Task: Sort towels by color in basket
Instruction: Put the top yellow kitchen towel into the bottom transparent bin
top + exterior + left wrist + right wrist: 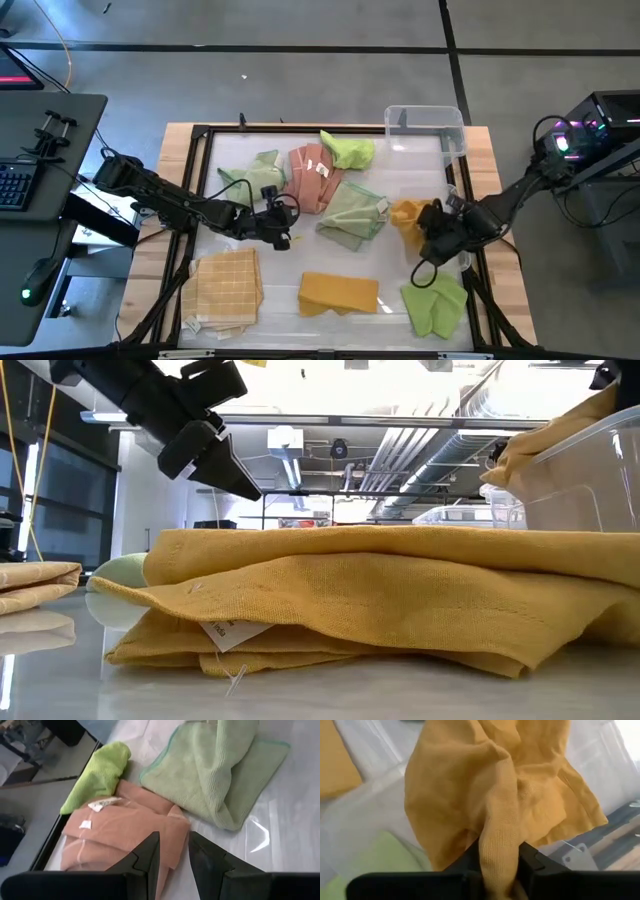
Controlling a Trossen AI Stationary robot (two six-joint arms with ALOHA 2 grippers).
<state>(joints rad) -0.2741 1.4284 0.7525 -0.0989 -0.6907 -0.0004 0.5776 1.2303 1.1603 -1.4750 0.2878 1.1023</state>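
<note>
The right gripper [499, 870] pinches a soft, limp mustard towel [510, 780] by a bunched fold, probably securely, while the left gripper [173, 855] hovers slightly open, empty.

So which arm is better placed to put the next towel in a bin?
The right. Its gripper is shut on a mustard towel, lifted beside a clear bin. The left gripper is open and empty over the salmon towel, with a grasp yet to make.
</note>
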